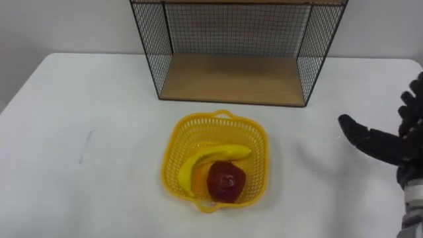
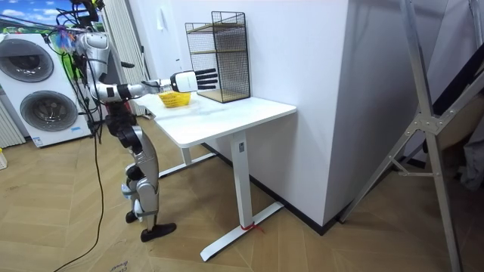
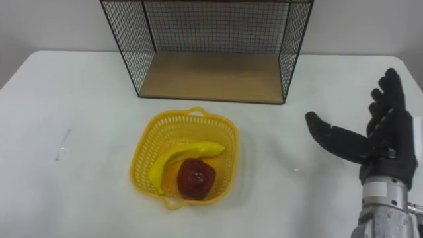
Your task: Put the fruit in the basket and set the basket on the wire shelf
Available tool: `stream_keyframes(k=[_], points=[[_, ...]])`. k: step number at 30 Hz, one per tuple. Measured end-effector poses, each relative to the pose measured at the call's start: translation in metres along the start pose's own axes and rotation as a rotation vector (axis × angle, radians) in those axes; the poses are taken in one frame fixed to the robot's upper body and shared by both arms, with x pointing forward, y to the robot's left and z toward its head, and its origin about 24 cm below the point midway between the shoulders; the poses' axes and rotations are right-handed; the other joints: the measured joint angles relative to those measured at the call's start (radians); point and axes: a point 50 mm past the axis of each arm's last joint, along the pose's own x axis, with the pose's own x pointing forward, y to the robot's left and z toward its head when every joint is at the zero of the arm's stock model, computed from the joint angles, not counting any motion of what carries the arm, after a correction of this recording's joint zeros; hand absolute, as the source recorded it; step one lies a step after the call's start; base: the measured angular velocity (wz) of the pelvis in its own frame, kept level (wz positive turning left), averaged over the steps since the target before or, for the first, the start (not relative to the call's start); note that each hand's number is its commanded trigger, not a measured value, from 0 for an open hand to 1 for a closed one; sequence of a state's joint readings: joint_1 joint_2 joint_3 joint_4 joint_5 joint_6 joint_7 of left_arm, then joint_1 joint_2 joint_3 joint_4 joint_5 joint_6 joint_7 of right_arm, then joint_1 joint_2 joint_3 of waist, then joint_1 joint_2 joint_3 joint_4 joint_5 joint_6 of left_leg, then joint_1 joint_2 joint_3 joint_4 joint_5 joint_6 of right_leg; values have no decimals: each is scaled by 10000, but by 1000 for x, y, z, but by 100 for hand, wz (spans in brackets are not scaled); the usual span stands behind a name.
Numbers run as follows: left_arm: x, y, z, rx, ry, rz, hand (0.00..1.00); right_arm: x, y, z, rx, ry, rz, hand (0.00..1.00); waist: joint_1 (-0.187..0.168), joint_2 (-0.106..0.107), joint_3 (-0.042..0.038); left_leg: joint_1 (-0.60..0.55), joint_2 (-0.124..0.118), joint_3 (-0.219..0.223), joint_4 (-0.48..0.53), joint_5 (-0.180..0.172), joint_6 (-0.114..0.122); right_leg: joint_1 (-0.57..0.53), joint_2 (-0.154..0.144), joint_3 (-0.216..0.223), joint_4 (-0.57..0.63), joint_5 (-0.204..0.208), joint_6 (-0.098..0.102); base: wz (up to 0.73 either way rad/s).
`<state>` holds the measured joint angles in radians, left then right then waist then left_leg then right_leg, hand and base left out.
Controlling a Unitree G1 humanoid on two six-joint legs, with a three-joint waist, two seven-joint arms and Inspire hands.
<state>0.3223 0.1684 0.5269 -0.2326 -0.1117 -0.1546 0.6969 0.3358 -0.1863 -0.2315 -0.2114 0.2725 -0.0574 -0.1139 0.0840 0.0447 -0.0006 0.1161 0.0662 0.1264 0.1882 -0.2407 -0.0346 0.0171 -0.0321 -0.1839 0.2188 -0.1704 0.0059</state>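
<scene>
A yellow plastic basket (image 1: pixel 176 149) (image 3: pixel 144 151) stands on the white table (image 1: pixel 79 112), in front of the wire shelf (image 1: pixel 234 76) (image 3: pixel 211 73). Inside the basket lie a banana (image 1: pixel 210 159) (image 3: pixel 177 158) and a dark red apple (image 1: pixel 227 182) (image 3: pixel 195 178), touching each other. My right hand (image 1: pixel 383 142) (image 3: pixel 370 142) hovers open to the right of the basket, fingers spread, well apart from it, holding nothing. In the room view the basket (image 2: pixel 175 99) sits just behind the outstretched right hand (image 2: pixel 198 78).
The wire shelf has a wooden floor and mesh sides, open toward me. A faint grey mark (image 1: pixel 84 145) lies on the table at the left. In the room view, washing machines (image 2: pixel 34 87) stand behind me and a metal frame (image 2: pixel 423 128) leans at the right.
</scene>
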Motion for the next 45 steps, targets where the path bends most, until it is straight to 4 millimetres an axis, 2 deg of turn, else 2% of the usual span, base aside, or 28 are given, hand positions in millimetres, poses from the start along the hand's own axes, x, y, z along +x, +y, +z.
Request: stream_keyframes(k=[4,9,14,16,21,27,30,34,45], points=[[-26,-32,-15,-1381,1619,-2323,0,-9,8,-23,560,963,369,0,-97,-179,23,-9,-69,-133,-11,1,2,11,-61,-44,29,-15,33,3],[-61,-63,-33,-2239,3252,-5273,0,-13,28,-32,1410,1373,1417,0,-254,-385,16,-7,-55,-31,-6,1,3,33,-32,61,48,-14,44,-5],[-93,-89,-37,-3475,4417,-7606,0,-17,46,-42,2734,1764,2294,0,-331,-353,53,-7,-55,73,-6,1,3,42,-17,164,34,18,52,-5],[-104,-97,-45,-3854,5105,-8350,0,-16,56,-47,3228,2001,2902,0,-405,-244,134,-30,-55,73,-8,1,3,-11,-22,169,78,29,50,0],[-114,-98,-55,-4048,5651,-9317,0,-16,62,-50,4071,2096,3637,0,-490,-242,151,-198,-48,116,12,6,12,-319,-23,208,247,23,41,-2],[-121,-97,-64,-4301,6098,-9919,0,-19,75,-50,5314,2165,4644,0,-482,-327,82,-143,-37,334,24,6,11,-296,-9,350,239,25,39,-6],[-122,-96,-67,-4727,6414,-9822,0,-19,80,-59,5986,2496,4712,0,-392,-378,37,-31,-37,392,24,6,11,-234,-7,376,239,27,39,-4],[-125,-97,-67,-5642,6937,-9770,0,-22,85,-65,6780,2859,4876,0,-248,-389,34,-23,-41,377,20,6,11,-203,-12,359,217,28,39,0],[-129,-99,-66,-6098,7191,-9860,0,-22,92,-65,7031,2921,5364,0,-244,-381,33,-94,-39,366,16,6,11,-214,-17,309,177,27,40,0]])
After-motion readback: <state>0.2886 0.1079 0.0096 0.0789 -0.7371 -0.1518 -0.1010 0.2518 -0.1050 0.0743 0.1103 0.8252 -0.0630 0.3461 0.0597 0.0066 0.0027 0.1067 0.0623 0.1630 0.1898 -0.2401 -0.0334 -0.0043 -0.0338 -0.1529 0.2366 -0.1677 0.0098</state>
